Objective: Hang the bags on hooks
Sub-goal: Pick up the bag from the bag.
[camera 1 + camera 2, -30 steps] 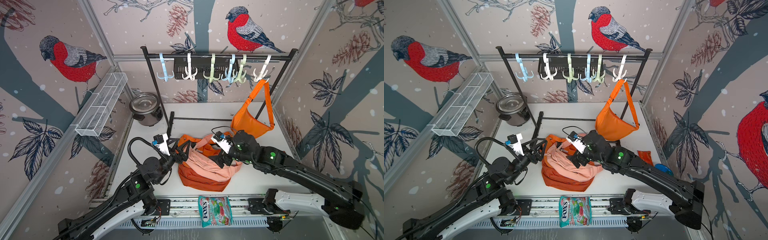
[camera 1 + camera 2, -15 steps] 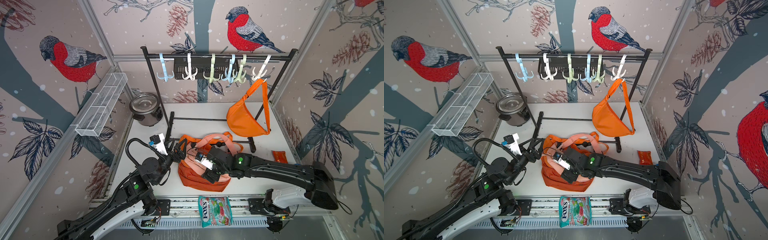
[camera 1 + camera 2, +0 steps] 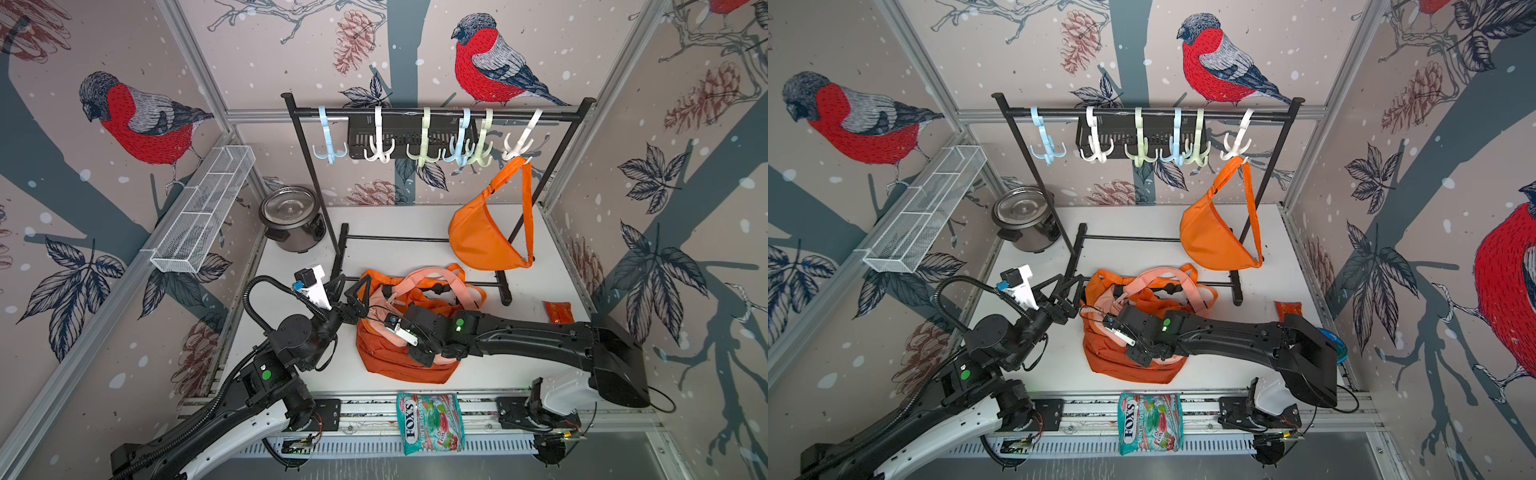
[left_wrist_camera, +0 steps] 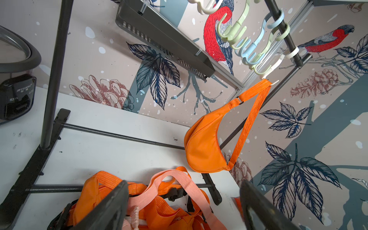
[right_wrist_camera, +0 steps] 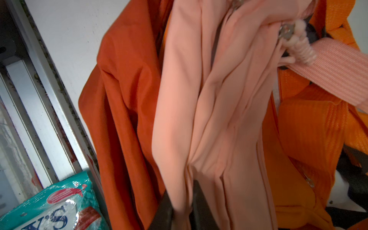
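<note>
Right claw (image 5: 182, 202): pressed together on a fold of the peach bag (image 5: 209, 99), low over the heap in front of the rack (image 3: 415, 113)
Left claw (image 3: 353, 291): spread wide and holding nothing, beside the heap, on the side of the rack foot nearer my left arm
Peach bag: crumpled on top of the orange pile (image 3: 399, 365) on the table, in front of the rack's lower bar; its peach strap (image 3: 436, 276) loops loosely toward that bar
Done: as I judge it, only the pinch on cloth. An orange crescent bag (image 3: 478, 237) already hangs from the white hook (image 3: 519, 143) at the rack end nearer my right arm
Left to do: lift the peach bag, free its strap, and carry it up to a hook on the rack's top bar. The pale blue hook (image 3: 330, 145) at the far end is bare
Right wrist view only: the cloth caught between my jaws, which both top views hide under my wrist
Top views only: the whole rack and its bare hooks
Left wrist view only: the crescent bag's strap seated on the white hook, seen from below, and my left fingers (image 4: 111, 207) apart with the peach strap between them
</note>
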### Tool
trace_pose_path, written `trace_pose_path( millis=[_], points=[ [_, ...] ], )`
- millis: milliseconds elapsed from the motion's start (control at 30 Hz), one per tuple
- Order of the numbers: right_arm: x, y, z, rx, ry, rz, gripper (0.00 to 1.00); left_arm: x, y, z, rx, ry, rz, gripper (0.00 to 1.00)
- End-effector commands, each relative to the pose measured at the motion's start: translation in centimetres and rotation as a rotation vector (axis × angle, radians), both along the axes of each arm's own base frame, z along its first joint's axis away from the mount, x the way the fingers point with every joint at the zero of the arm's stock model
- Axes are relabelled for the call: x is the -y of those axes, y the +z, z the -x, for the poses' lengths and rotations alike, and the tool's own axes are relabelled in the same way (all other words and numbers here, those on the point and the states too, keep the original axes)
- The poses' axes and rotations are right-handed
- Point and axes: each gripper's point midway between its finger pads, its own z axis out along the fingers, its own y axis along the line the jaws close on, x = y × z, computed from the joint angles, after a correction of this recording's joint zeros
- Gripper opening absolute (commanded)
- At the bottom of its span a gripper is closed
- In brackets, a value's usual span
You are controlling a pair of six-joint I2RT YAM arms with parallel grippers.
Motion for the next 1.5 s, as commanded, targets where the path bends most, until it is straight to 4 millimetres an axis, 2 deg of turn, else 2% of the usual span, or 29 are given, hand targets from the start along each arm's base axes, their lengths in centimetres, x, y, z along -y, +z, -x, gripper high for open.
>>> trace_pose_path(
  millis=[0, 233, 300, 400, 467, 567, 667, 767, 833, 900, 967, 1033, 1233, 1300, 1333, 1400, 1467],
  points=[
    [-0.3, 1.3, 0.0, 0.004, -0.013, -0.045, 0.06, -0.5, 1.1, 0.1, 0.024, 0.013, 0.005, 0.86],
    [0.3, 7.3, -1.4, 0.07, -0.054, -0.238, 0.07, 0.4, 3.4, 1.3, 0.066, -0.074, 0.03, 0.88],
    [0.8, 9.5, -1.9, 0.093, -0.072, -0.308, 0.11, 0.8, 4.2, 1.6, 0.081, -0.106, 0.032, 0.89],
    [1.4, 11.0, -2.4, 0.119, -0.084, -0.367, 0.18, 1.5, 4.7, 1.8, 0.09, -0.145, 0.025, 0.9],
    [1.9, 11.0, -2.8, 0.135, -0.1, -0.375, 0.19, 1.8, 4.7, 1.8, 0.087, -0.153, 0.014, 0.91],
    [2.3, 9.4, -3.1, 0.113, -0.12, -0.35, 0.19, 2.3, 4.0, 1.6, 0.074, -0.162, 0.0, 0.91],
    [2.6, 8.0, -3.5, 0.094, -0.151, -0.311, 0.05, 3.2, 3.3, 1.5, 0.056, -0.193, -0.009, 0.92],
    [2.7, 7.8, -3.9, 0.096, -0.176, -0.319, 0.04, 4.0, 2.7, 1.5, 0.034, -0.222, -0.016, 0.92],
    [2.4, 8.3, -3.5, 0.083, -0.156, -0.343, 0.23, 4.3, 2.7, 1.5, 0.027, -0.236, -0.021, 0.93],
    [1.8, 8.3, -2.3, 0.057, -0.089, -0.353, 0.57, 4.4, 2.7, 1.5, 0.025, -0.239, -0.025, 0.94],
    [1.5, 7.8, -1.3, 0.041, -0.048, -0.344, 0.66, 4.2, 2.7, 1.4, 0.022, -0.23, -0.026, 0.94],
    [1.4, 7.1, -0.7, 0.017, -0.031, -0.323, 0.67, 4.1, 2.6, 1.4, 0.02, -0.223, -0.025, 0.94],
    [2.6, 3.7, -0.4, -0.016, -0.072, -0.2, 0.63, 3.7, 2.0, 1.3, 0.004, -0.205, -0.023, 0.95],
    [2.9, 2.2, -0.5, -0.025, -0.089, -0.154, 0.58, 3.4, 2.2, 1.3, 0.008, -0.196, -0.02, 0.95],
    [3.0, 1.8, -0.5, -0.027, -0.094, -0.143, 0.52, 3.4, 2.2, 1.3, 0.008, -0.192, -0.018, 0.95],
    [2.9, 1.6, -0.6, -0.027, -0.104, -0.136, 0.34, 3.3, 2.4, 1.4, 0.011, -0.192, -0.012, 0.95],
    [2.8, 2.2, -1.0, -0.008, -0.117, -0.15, 0.06, 3.3, 2.5, 1.4, 0.011, -0.196, -0.009, 0.95]
  ],
)
